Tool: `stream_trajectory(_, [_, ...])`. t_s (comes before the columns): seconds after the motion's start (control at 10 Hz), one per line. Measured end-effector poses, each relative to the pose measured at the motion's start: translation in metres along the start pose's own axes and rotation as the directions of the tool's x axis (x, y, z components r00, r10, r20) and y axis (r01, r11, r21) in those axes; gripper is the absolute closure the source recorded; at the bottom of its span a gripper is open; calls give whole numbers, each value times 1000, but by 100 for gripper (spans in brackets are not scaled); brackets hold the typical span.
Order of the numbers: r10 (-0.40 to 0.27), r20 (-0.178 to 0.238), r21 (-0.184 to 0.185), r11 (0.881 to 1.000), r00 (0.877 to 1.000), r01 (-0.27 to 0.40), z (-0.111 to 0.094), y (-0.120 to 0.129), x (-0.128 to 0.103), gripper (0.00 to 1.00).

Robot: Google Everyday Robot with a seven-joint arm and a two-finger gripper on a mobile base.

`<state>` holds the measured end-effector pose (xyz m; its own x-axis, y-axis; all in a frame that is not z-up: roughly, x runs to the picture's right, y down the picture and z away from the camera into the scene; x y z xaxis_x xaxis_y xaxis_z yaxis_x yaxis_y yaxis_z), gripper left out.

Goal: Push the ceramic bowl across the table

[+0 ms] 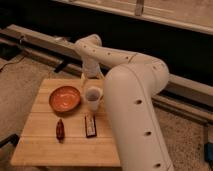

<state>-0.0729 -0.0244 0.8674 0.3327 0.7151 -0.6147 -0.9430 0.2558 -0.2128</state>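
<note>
Ceramic bowl (65, 98) left of centre on the counter (55, 150), upright, mouth up, on the half of the planks toward the top of the frame. Gripper (90, 80) up and to the right of the bowl, hanging from the arm (135, 100) near the counter's upper edge, just behind the white cup (93, 98). Spread or pressed together: spread. No contact with the bowl, near but with a clear gap. Hence the relation that matters: bowl down and to the left of the gripper, cup just beside the bowl's right flank and directly below the gripper in the frame. Round, so no long axis to line up with, and only the one arm to reach with. Judged from this, little room for a straight drop onto the bowl's right side without brushing the cup, and easier to meet the upper-right part of the rim and drive toward the lower left. Little plank left between the bowl and the left edge, far more toward the bottom of the frame. Worth minding there: a small dark red object (60, 129) lying below the bowl, in the line of a push straight down the frame, and a brown bar (90, 125) below the cup, a little to the right of that line.
</note>
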Motion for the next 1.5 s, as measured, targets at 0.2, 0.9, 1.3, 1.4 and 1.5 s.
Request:
stream_trajectory(0.2, [-47,-11,21,999,999,47,18,11,-20,20])
stream_trajectory(0.9, [-85,-71,50,995,994,89,72,5,-61,20])
stream_trajectory(1.3, [-95,-103,60,993,990,101,94,0,-73,20])
stream_trajectory(1.4, [-95,-103,60,993,990,102,94,0,-74,20])
stream_trajectory(1.5, [-94,-104,60,993,990,101,94,-1,-73,20])
